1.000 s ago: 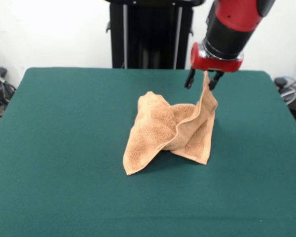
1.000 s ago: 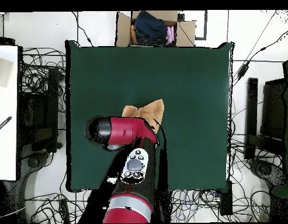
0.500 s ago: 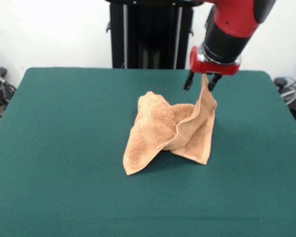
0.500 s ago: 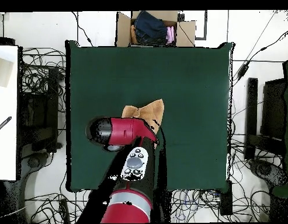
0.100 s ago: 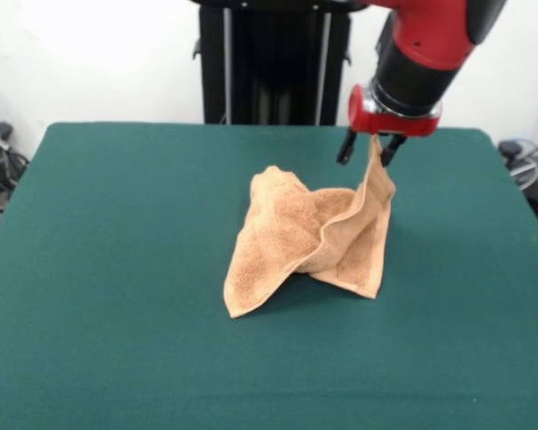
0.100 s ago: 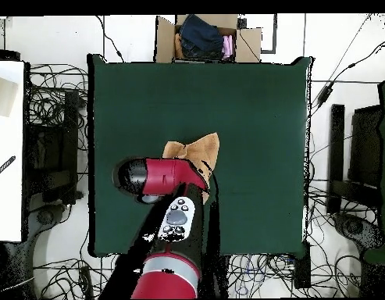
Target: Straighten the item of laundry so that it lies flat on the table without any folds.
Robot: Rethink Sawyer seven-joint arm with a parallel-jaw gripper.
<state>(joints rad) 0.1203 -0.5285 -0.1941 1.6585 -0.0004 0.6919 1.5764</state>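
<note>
Lying crumpled near the middle of the green table (image 5: 117, 269), the orange-tan towel (image 5: 287, 237) has one corner lifted into a peak, its tip between the open fingers of the gripper (image 5: 371, 150).

Front view: camera low, across table (image 5: 117, 358) from robot, facing it, angled slightly down; close, near table edge cut off at bottom. Arm (image 5: 421, 54) enters from top right. Overhead view: camera high above, looking straight down; far, whole table (image 6: 258, 117) visible plus cabled floor around it; arm (image 6: 160, 176) reaches up from bottom. Shared: green tabletop, towel (image 5: 309, 237) (image 6: 199, 147), arm. Views turned half round against each other.
</note>
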